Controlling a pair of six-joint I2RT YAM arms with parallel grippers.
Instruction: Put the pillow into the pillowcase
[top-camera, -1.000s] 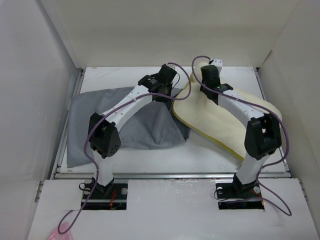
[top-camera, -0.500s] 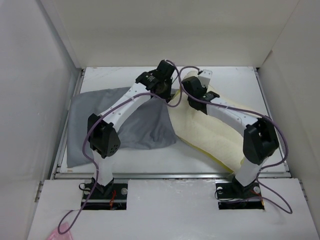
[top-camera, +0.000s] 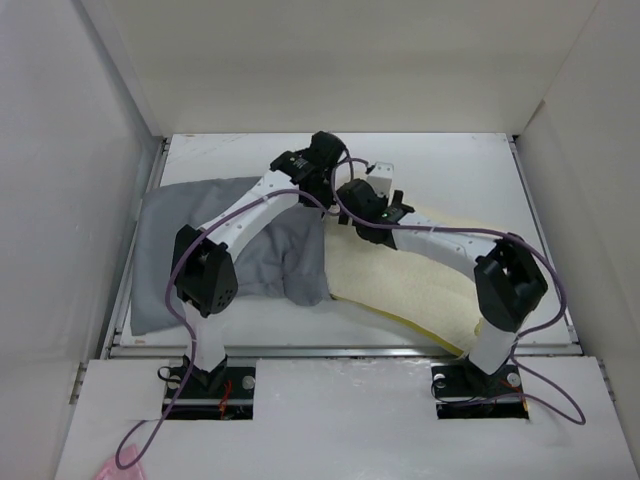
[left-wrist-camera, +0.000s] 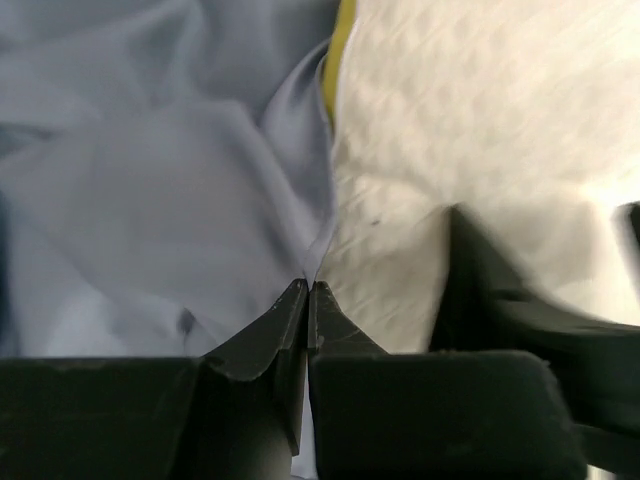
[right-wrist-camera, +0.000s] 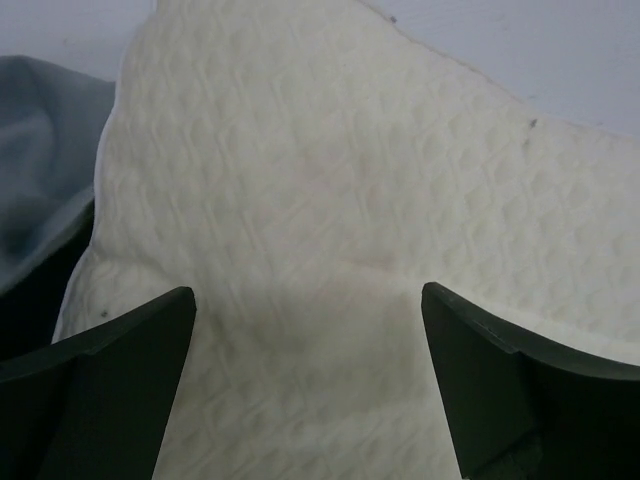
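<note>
The grey pillowcase (top-camera: 240, 250) lies wrinkled on the left of the table. My left gripper (top-camera: 322, 185) is shut on its right hem, and the left wrist view shows the tips (left-wrist-camera: 307, 285) pinching the grey cloth (left-wrist-camera: 150, 200). The cream quilted pillow (top-camera: 420, 290) lies to the right, its left end under that hem. Its yellow band (left-wrist-camera: 342, 40) shows beside the hem. My right gripper (top-camera: 352, 215) hovers open just over the pillow's face (right-wrist-camera: 330, 180), jaws wide apart with nothing between them (right-wrist-camera: 308, 300).
White walls enclose the table (top-camera: 450, 160) on the left, back and right. The two wrists are close together near the table's middle. A metal rail (top-camera: 340, 350) runs along the table's near edge.
My right gripper has opened and let go of the pillow after carrying it leftward and down. The pillow's left end now lies under the pillowcase hem. The left gripper stays shut.
</note>
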